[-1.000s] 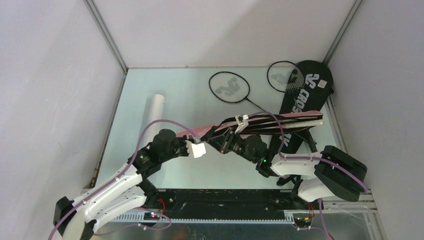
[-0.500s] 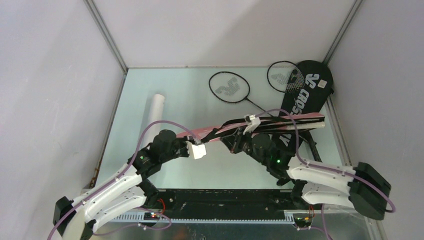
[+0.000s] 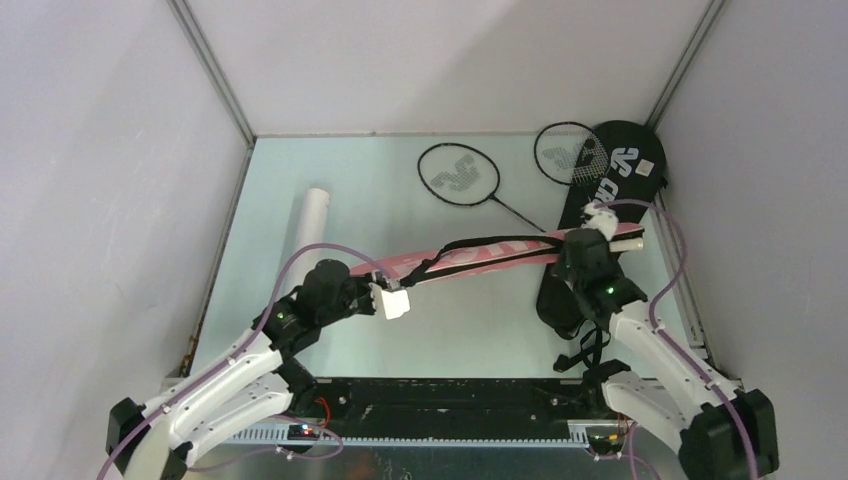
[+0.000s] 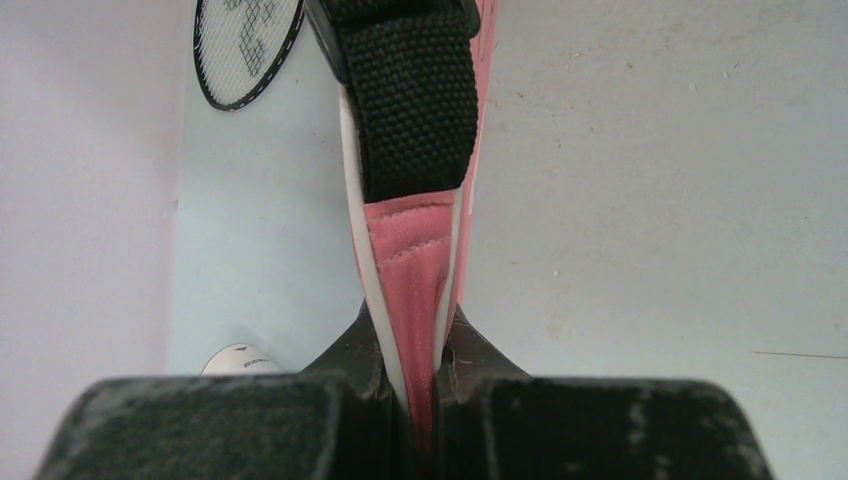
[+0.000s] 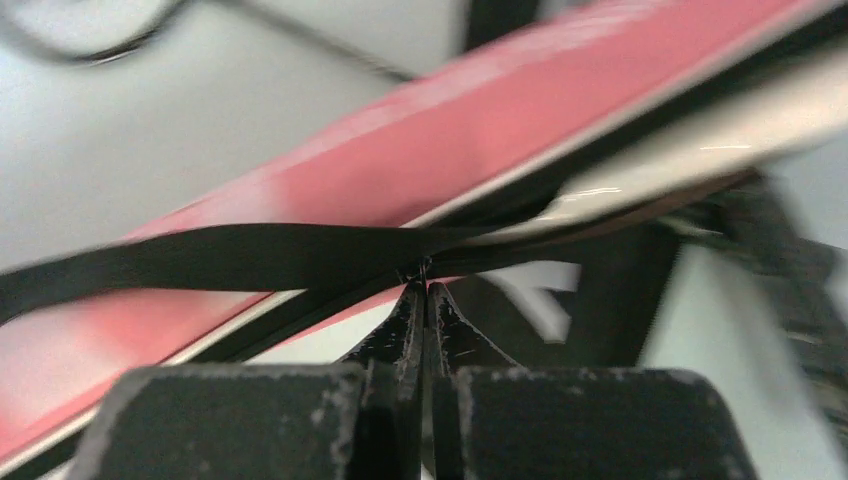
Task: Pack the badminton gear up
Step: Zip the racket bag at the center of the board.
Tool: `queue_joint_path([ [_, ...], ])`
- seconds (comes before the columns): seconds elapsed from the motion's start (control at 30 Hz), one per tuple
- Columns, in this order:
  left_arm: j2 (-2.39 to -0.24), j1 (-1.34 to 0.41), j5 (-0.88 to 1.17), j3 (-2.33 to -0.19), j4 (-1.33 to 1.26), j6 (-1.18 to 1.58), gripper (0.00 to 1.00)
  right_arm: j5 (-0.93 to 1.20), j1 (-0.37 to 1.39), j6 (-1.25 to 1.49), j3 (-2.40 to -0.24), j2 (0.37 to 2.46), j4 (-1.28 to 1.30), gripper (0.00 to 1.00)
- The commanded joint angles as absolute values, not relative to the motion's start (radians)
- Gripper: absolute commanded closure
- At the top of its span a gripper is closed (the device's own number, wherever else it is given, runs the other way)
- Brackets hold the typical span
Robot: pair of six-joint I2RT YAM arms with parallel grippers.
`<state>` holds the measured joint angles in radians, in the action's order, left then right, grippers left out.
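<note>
The pink bag (image 3: pixel 470 258) hangs stretched between my two grippers above the table, its black strap (image 4: pixel 415 100) running along it. My left gripper (image 3: pixel 386 284) is shut on the bag's narrow left end (image 4: pixel 418 300). Over at the right end, my right gripper (image 3: pixel 592 226) is shut, its tips (image 5: pixel 425 285) pinching a small dark zip pull at the bag's edge. A white handle end (image 3: pixel 628 243) pokes out there. One black racket (image 3: pixel 458 175) lies on the table. Another (image 3: pixel 570 153) rests on the black bag (image 3: pixel 628 170). The white tube (image 3: pixel 312 222) lies at the left.
Grey walls close in the table (image 3: pixel 330 160) at the left, back and right. The black bag's strap (image 3: pixel 588 345) trails to the near edge by the right arm's base. The tube's end (image 4: pixel 240 360) shows beside my left fingers.
My right gripper has slid to the right along the pink bag, from near its left end toward its right end. The left gripper has held its end still.
</note>
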<state>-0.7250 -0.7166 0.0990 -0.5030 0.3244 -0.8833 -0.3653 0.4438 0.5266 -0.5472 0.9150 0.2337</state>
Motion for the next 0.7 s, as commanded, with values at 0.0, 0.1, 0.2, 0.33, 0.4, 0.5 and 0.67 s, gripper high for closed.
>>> queue_joint_path([
  [0.0, -0.701, -0.693, 0.125, -0.534, 0.365, -0.921, 1.00, -0.515, 0.249, 0.433, -0.665, 0.968, 0.414, 1.00],
  [0.1, -0.700, -0.671, 0.114, -0.549, 0.375, -0.930, 1.00, -0.680, 0.175, 0.301, -0.733, 1.069, 0.419, 1.00],
  [0.2, -0.700, -0.649, 0.130, -0.561, 0.386, -0.943, 1.00, -0.783, 0.008, 0.186, -0.817, 1.237, 0.365, 1.00],
  [0.33, -0.712, -0.633, 0.153, -0.569, 0.400, -0.961, 1.00, -0.806, -0.145, 0.019, -0.919, 1.404, 0.159, 1.00],
  [0.4, -0.719, -0.625, 0.155, -0.570, 0.420, -0.974, 1.00, -0.785, -0.198, -0.017, -0.961, 1.455, 0.091, 1.00],
  [0.5, -0.720, -0.609, 0.164, -0.570, 0.456, -0.992, 1.00, -0.753, -0.288, -0.119, -0.969, 1.507, -0.048, 1.00],
  [0.67, -0.722, -0.555, 0.219, -0.595, 0.570, -1.044, 1.00, -0.562, -0.429, -0.195, -0.996, 1.584, -0.178, 1.00],
])
